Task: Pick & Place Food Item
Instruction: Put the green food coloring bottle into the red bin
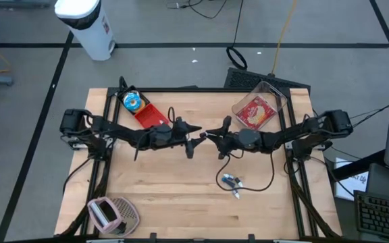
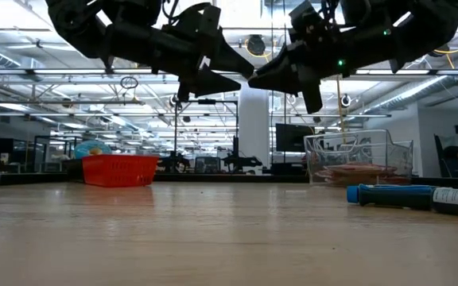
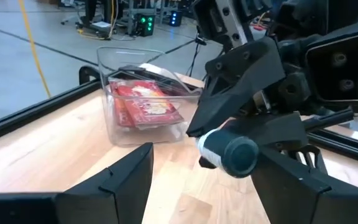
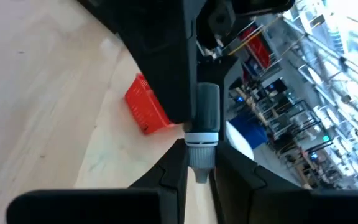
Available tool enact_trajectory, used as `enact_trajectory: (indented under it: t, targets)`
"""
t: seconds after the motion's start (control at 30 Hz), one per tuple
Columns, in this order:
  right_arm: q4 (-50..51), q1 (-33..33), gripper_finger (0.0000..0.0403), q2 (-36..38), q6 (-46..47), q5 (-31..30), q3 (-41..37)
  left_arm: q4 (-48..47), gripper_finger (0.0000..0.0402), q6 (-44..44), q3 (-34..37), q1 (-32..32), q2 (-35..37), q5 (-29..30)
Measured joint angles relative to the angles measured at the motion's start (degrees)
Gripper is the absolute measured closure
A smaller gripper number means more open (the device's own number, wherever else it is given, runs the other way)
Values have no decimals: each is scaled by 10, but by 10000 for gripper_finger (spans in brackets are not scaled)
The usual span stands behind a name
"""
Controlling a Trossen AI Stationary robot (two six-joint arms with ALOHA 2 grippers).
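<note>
Near-left corner of the table (image 1: 181, 196): pink gadget (image 1: 110, 214), right on the edge. Far-left corner: red basket (image 1: 150, 116) with a blue-and-orange pack (image 1: 132, 101) at its far end, just inside the rail. Left gripper (image 1: 198, 130) is mid-table and well above the wood, jaws wide, gripping nothing. Small grey-and-white cylinder (image 3: 229, 151) sits at table centre in the air, long axis roughly level along the line between the arms, grey end facing the left gripper. Right gripper (image 1: 211, 135) has jaws narrow, pinching the cylinder's white end. Bare wood below both. Blue pen (image 1: 231, 181) lies right of centre toward the near edge. Far-right corner: clear tub (image 1: 275, 94) holding a red packet (image 1: 255, 113).
</note>
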State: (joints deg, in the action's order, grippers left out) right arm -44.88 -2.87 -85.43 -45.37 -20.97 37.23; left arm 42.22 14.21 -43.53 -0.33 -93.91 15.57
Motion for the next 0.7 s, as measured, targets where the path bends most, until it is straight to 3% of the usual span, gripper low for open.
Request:
enact_trajectory:
  t: [0.7]
  targets:
    - [-15, -3, 351, 0, -8, 3, 0, 29, 144, 43, 0, 12, 0, -27]
